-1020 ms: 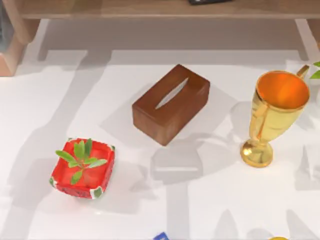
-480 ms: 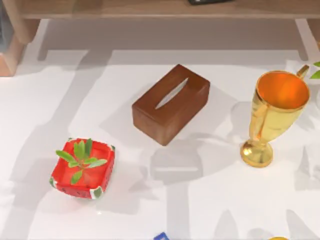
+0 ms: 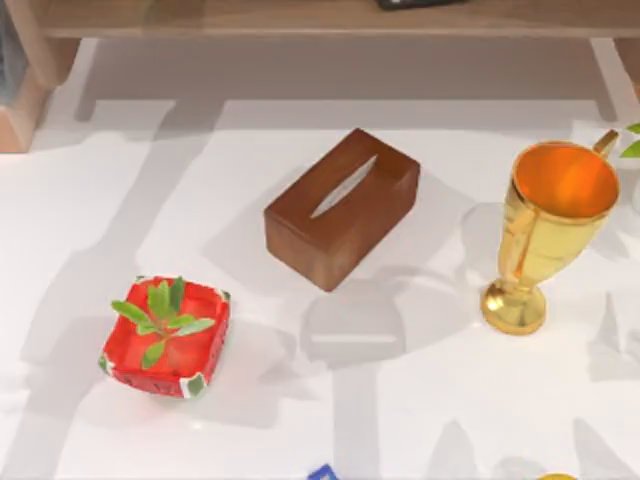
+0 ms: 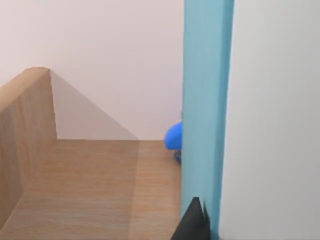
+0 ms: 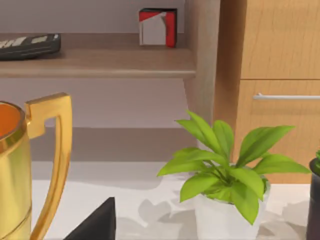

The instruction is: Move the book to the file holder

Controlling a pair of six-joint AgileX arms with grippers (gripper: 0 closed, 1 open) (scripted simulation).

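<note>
The book (image 4: 207, 100) stands upright in the left wrist view, a teal spine with a pale cover beside it. It rises over the wooden floor of the file holder (image 4: 85, 185), whose slanted side wall shows next to it. My left gripper (image 4: 210, 227) is shut on the book, with one black fingertip (image 4: 192, 222) pressed against the spine and the other hidden behind the book. In the top view the file holder (image 3: 22, 95) sits at the far left corner. My right gripper (image 5: 165, 235) is parked beside the gold trophy (image 5: 30, 165), open and holding nothing.
A brown tissue box (image 3: 342, 207) lies mid-table, a red planter (image 3: 165, 337) at the front left and the trophy (image 3: 550, 230) at the right. A potted plant (image 5: 225, 185) stands by a cabinet (image 5: 280, 85). A shelf (image 3: 320, 18) runs along the back. A blue object (image 4: 173, 136) sits behind the book.
Nothing on the table has moved. Only the faint shadows at the table's left and front have shifted slightly.
</note>
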